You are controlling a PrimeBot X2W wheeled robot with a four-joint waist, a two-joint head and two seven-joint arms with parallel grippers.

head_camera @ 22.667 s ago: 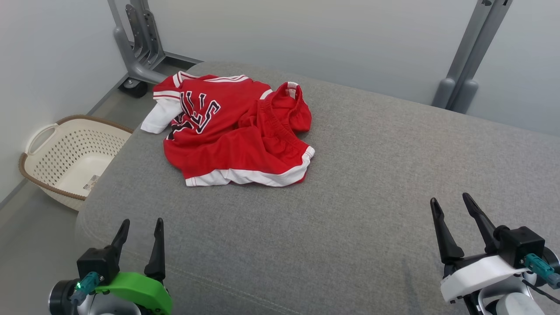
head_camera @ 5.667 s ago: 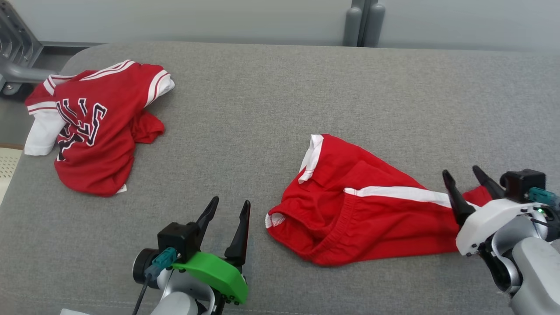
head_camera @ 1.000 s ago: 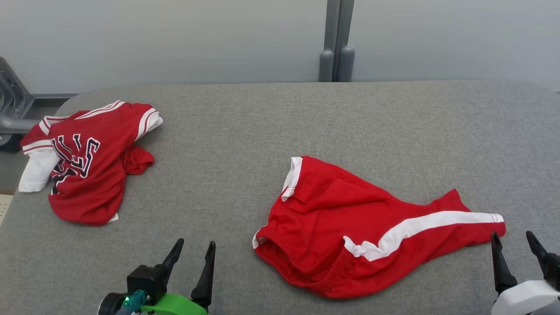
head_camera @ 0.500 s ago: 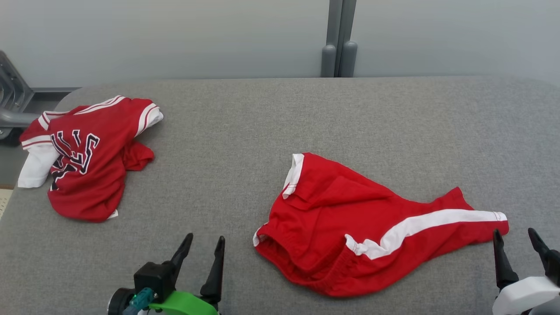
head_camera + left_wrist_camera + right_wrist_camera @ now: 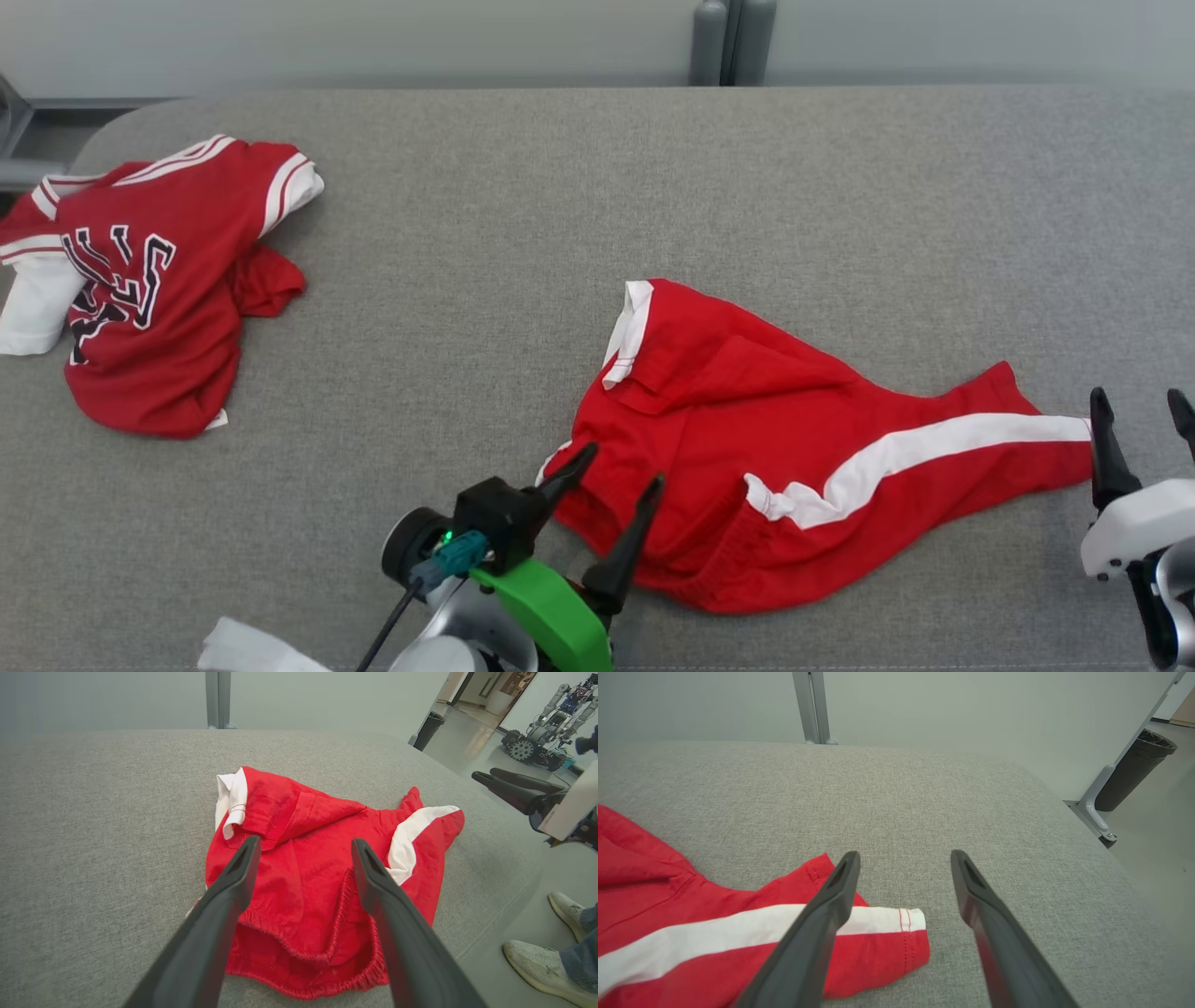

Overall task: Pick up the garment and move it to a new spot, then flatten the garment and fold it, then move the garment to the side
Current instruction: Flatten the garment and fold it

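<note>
The garment, red shorts (image 5: 794, 420) with a white side stripe, lies crumpled on the grey padded table (image 5: 523, 187), right of centre. My left gripper (image 5: 624, 464) hovers open over the elastic waistband at the near left end of the shorts (image 5: 308, 826), and its fingers (image 5: 233, 882) straddle that bunched edge. My right gripper (image 5: 1137, 399) stands open just right of the leg hem (image 5: 915, 933), with nothing between its fingers (image 5: 831, 900). The right gripper (image 5: 483, 773) also shows at the far right of the left wrist view.
A red jersey (image 5: 140, 280) with dark lettering lies bunched at the table's far left. A person's shoes (image 5: 537, 966) stand on the floor beside the table's right edge. A black bin (image 5: 1134, 770) and another robot (image 5: 542, 732) are further off.
The head camera has tilted down. My left gripper has moved forward and right, over the shorts' waistband. The right gripper has come forward beside the leg hem. The shorts now lie apart from the jersey.
</note>
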